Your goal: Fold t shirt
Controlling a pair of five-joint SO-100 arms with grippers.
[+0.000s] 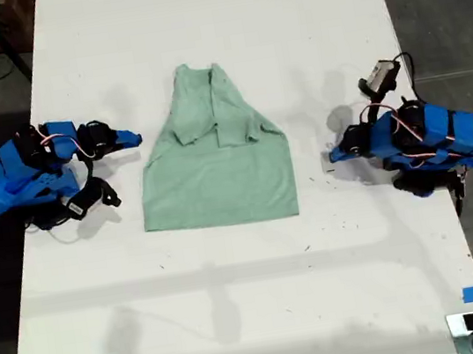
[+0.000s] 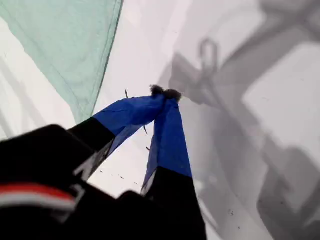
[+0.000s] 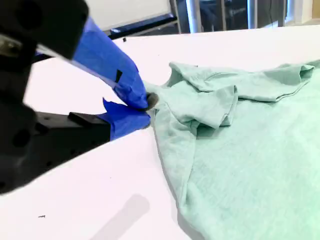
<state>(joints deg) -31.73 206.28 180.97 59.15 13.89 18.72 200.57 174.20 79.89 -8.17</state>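
Mint t shirt [image 1: 217, 166] mid-counter, an arm either side.

Beside the shirt's edge on the exterior view's left, my second gripper [image 3: 147, 111] sits, jaws pressed together on nothing, tips just short of the cloth (both sleeves lie folded inward). Past the shirt's other edge, well apart, my first gripper [image 2: 165, 92] rests on the white counter [image 1: 237, 301], jaws closed, empty.

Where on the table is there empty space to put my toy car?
The big bare stretch of the white table below the t shirt's hem in the exterior view is free. So is the strip above its collar. It's crowded beside the shirt, where my second gripper and my first gripper rest.
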